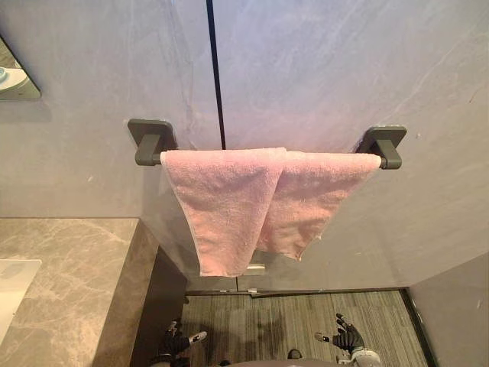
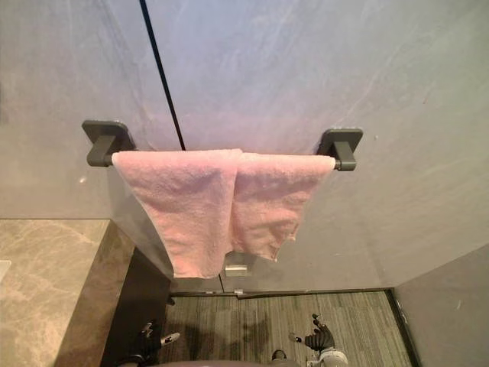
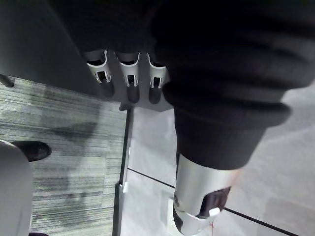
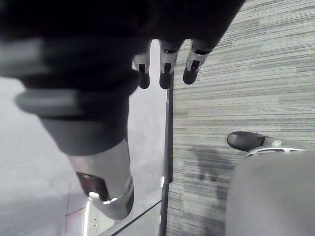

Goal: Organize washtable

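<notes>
The left hand hangs low beside the counter, fingers loose and empty. The towel drapes unevenly over the bar, well above both hands. The right hand is equally slack and empty. No step seems begun, and a hand would likely have to rise to the towel next. Most of the countertop is cut off.

The pink terry towel drapes in two folds over the dark grey wall-mounted bar, covering nearly its whole length; just the end brackets are bare. The grey-brown marble counter blocks the lower left. Open air lies under the towel's hem, above the striped grey carpet floor, bounded at right by a grey wall panel.
</notes>
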